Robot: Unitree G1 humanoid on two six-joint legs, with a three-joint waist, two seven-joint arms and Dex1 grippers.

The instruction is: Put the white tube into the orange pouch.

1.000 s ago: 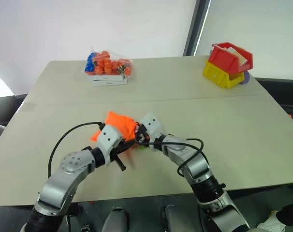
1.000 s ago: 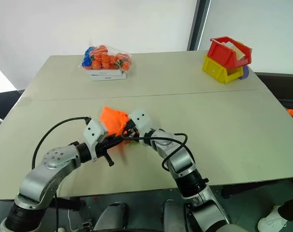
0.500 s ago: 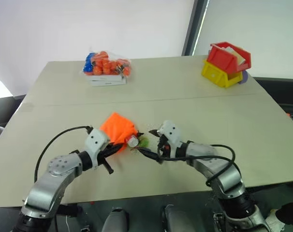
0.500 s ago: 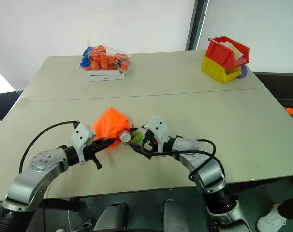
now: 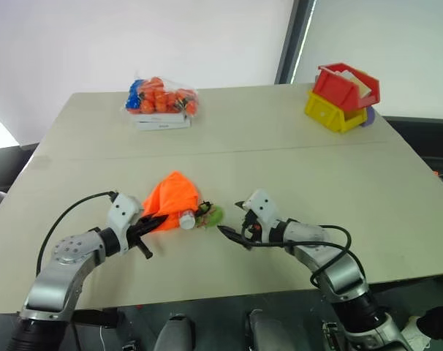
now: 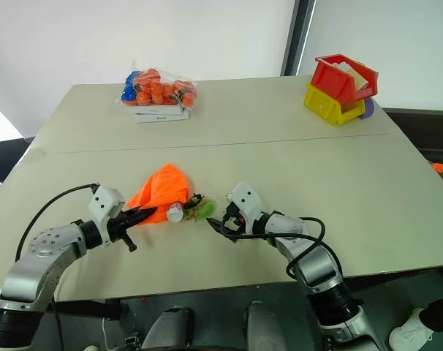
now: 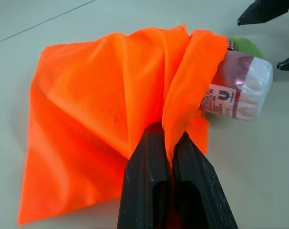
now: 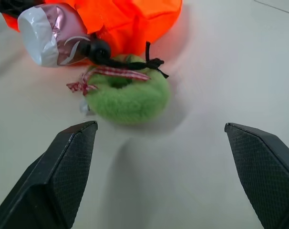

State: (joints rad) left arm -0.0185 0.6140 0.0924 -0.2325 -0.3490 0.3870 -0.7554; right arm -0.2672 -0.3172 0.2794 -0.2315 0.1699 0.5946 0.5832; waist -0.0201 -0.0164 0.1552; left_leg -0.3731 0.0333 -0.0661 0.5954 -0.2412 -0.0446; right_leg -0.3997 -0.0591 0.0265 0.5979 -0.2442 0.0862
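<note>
Right end effector [image 5: 232,235] withdrawn, open; white tube [image 5: 186,219] half inside orange pouch [image 5: 170,196].

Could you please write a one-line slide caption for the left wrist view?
Left gripper pinches the orange pouch, the white tube half inside its mouth.

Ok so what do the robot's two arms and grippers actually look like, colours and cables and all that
Both arms are silver-grey metal segments with black joint bands. Each wrist carries a white boxy block, and a loose black cable loops along each forearm. The left gripper and right gripper each end in two black, tapering fingers with a finely textured inner face.
</note>
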